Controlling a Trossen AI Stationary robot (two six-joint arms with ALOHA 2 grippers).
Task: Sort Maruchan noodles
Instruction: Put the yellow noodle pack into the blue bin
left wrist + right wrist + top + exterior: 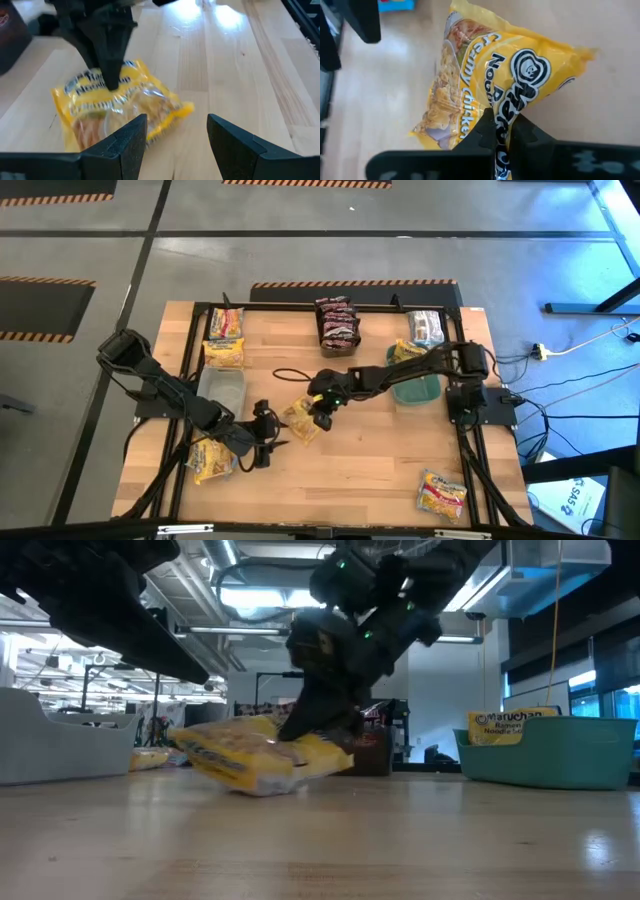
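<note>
The right end effector (pixel 321 412) has reached to the middle of the desk (pixel 380 470) and is clamped on the edge of a yellow noodle packet (pixel 302 420). The right wrist view shows its fingers pinched tight on the packet's seam. In the low view the packet sits tilted, one end raised under the end effector and the other touching the desk; the seam grip suits a thin, glossy wrapper that offers no other purchase.

The left end effector (pixel 262 442) waits just left of and nearer than that packet, its fingers (pixel 129 142) spread moderately wide and holding nothing, pointed at the packet.

Sorting appears partly done. Yellow packets (pixel 225 338) are stacked at the far left, dark red packets (pixel 337 323) at the far centre, and a silver-white packet (pixel 426 327) at the far right. Two yellow packets remain loose: one at the near left (pixel 211 462) and one at the near right (pixel 442 495). A clear grey bin (pixel 222 391) and a green dish (pixel 416 388) stand between.

Judgement: the held packet belongs in the green dish. The edge grip may let it swing or slip in transit.
</note>
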